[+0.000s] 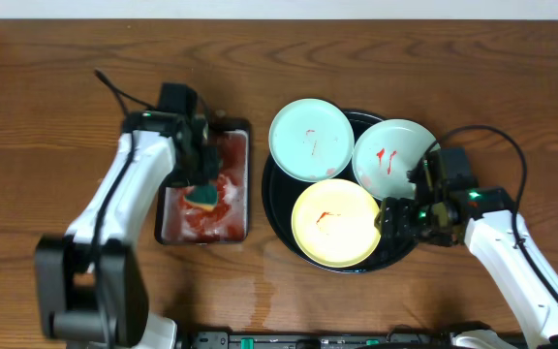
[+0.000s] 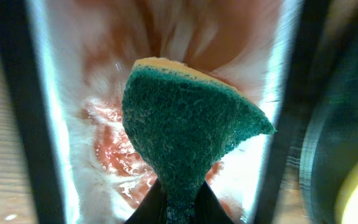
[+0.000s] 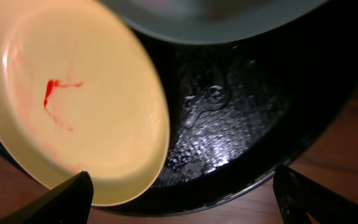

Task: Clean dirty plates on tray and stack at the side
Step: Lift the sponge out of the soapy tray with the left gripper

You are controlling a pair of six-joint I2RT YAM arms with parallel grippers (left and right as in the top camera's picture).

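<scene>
Three smeared plates point(image 1: 335, 223) on tray point(image 1: 275, 204), left pincer point(image 1: 201, 184) gripping sponge point(image 2: 188, 130) over dish point(image 1: 241, 165)

Robotics lab or test bench, set up as mock dishwashing station.

- Two white robot arms, left arm point(image 1: 114, 194) and right arm point(image 1: 521, 262), based at near edge of brown wood-grain tabletop point(image 1: 27, 116).
- Loose black cable point(image 1: 114, 92) trails over wood.
- Green indicator light point(image 1: 473, 195) glows on arm.
- Dark equipment rail point(image 1: 308, 341) runs along front edge.
- Props: glossy black tray point(image 1: 269, 199); two pale blue plates, yellow plate point(image 1: 335, 223), all red-smeared; rectangular dish point(image 1: 235, 218) of stained suds; green sponge point(image 2: 185, 124).
- Plain pale wall point(image 1: 279, 8) behind.
</scene>
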